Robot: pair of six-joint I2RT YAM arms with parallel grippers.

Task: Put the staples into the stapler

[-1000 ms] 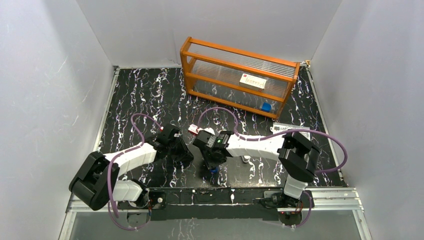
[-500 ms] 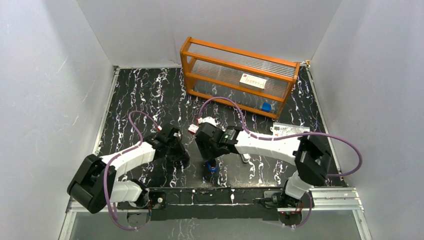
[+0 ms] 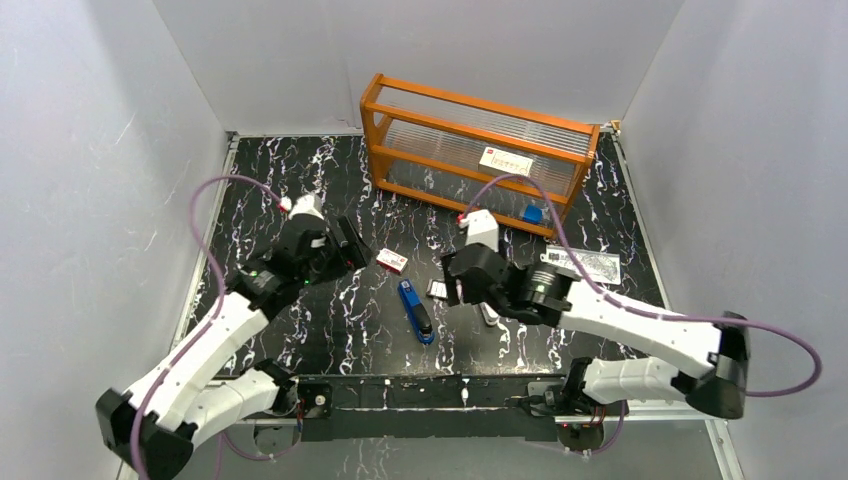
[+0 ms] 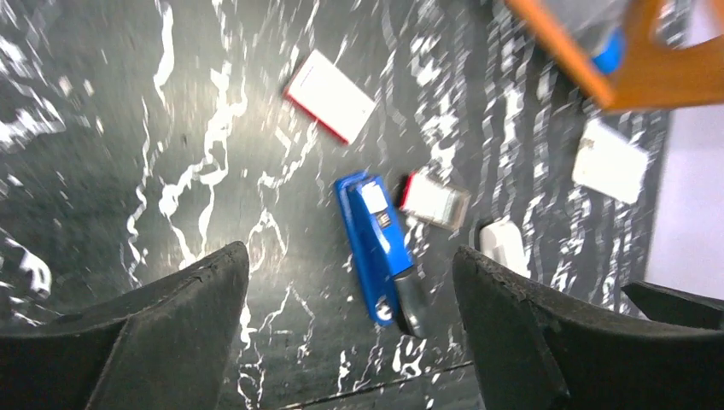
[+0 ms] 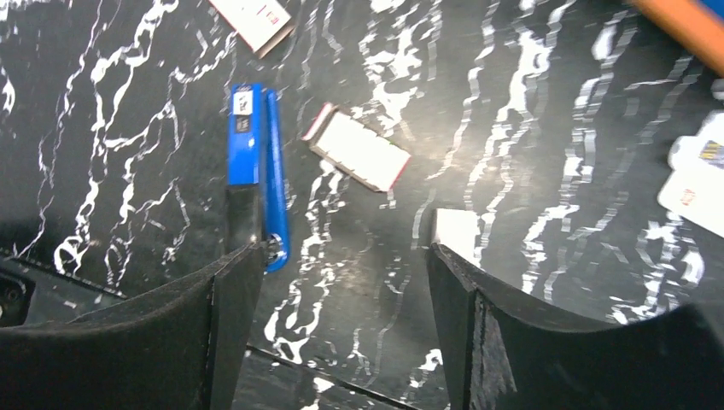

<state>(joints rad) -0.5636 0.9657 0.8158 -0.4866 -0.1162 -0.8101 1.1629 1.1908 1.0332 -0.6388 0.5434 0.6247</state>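
Note:
The blue stapler (image 3: 414, 311) with its black front end lies flat on the black marbled table, free of both grippers; it also shows in the wrist views as the stapler (image 4: 380, 248) (image 5: 256, 171). Just right of it lies the staples (image 3: 437, 290) (image 4: 434, 199) (image 5: 359, 158), a small pale-grey block with red edges. A red-and-white box (image 3: 391, 261) (image 4: 329, 94) sits behind the stapler. My left gripper (image 3: 347, 245) (image 4: 348, 256) hangs open and empty, up and to the left of the stapler. My right gripper (image 3: 452, 287) (image 5: 344, 252) is open and empty above the staples.
An orange rack (image 3: 470, 150) with clear shelves stands at the back, a small blue thing inside it. A white rounded object (image 3: 489, 315) (image 5: 457, 231) lies right of the staples. A printed card (image 3: 585, 264) lies at the right. White walls close in the table.
Both grippers opened and drew up and away from the stapler, the left arm swinging back-left, the right arm to the right. The stapler now lies free on the table.

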